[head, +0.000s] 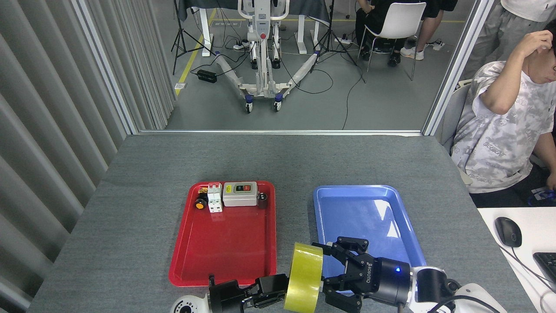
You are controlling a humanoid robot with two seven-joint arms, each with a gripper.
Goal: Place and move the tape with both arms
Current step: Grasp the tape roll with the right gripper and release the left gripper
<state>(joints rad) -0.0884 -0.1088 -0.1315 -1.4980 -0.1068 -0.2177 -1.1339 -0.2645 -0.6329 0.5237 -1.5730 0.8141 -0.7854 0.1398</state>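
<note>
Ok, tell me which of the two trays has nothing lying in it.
The blue tray, right of the red tray; the red one holds switch parts along its far edge.

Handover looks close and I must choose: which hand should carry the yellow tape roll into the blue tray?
Right. The right hand is open at the yellow translucent tape roll, over the blue plastic tray. The left hand holds the roll from the red-tray side, farther away.
</note>
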